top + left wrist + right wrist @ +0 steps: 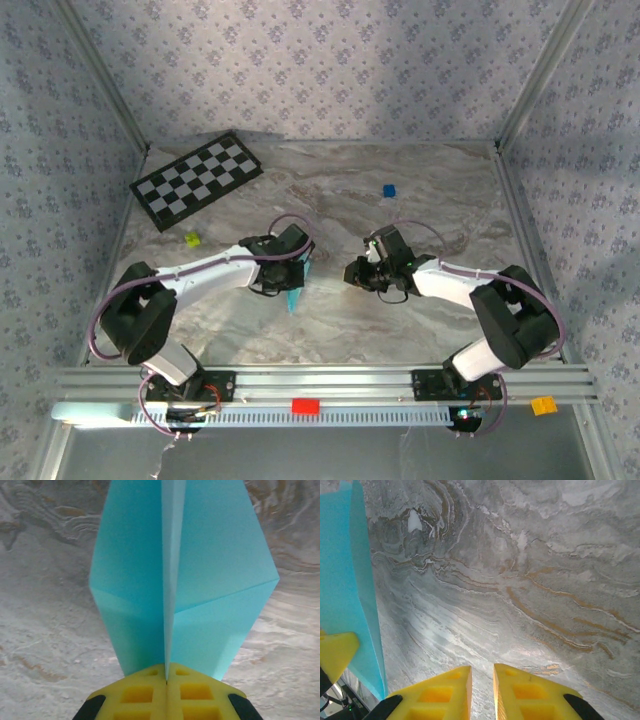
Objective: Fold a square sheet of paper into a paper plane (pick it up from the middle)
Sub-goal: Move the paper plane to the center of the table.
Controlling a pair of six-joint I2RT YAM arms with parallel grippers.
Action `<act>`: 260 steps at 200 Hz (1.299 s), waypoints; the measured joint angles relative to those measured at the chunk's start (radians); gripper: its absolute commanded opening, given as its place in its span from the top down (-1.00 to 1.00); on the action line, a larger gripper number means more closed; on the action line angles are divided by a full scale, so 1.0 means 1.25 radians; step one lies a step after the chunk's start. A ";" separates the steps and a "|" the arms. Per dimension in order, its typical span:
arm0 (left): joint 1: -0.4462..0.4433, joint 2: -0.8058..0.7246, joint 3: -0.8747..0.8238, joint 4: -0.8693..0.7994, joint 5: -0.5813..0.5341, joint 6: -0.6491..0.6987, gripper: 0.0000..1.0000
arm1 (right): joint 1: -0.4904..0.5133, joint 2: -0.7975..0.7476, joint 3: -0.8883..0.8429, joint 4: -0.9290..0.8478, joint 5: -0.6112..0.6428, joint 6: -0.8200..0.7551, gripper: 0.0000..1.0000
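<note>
The square sheet of paper (210, 575) is light sky-blue and folded, with a lengthwise centre crease and two wings spreading to either side, like a paper plane. My left gripper (166, 680) is shut on its centre fold, the yellow pads pressed together on the thin edge. From above, the paper (294, 292) hangs under the left gripper (288, 268) near the table's middle. My right gripper (482, 680) stands a little open over bare marble with nothing between its fingers. In its view the paper (345, 580) is at the far left. From above, the right gripper (354, 272) is just right of the paper.
A black-and-white checkerboard (196, 178) lies at the back left. A small blue cube (389, 189) sits at the back right and a yellow-green cube (192, 239) at the left. A red block (305, 405) and an orange block (543, 405) rest on the front rail.
</note>
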 measured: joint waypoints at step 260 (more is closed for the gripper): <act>-0.015 0.066 -0.014 0.028 0.020 -0.001 0.73 | 0.013 0.004 0.000 0.000 0.002 0.006 0.60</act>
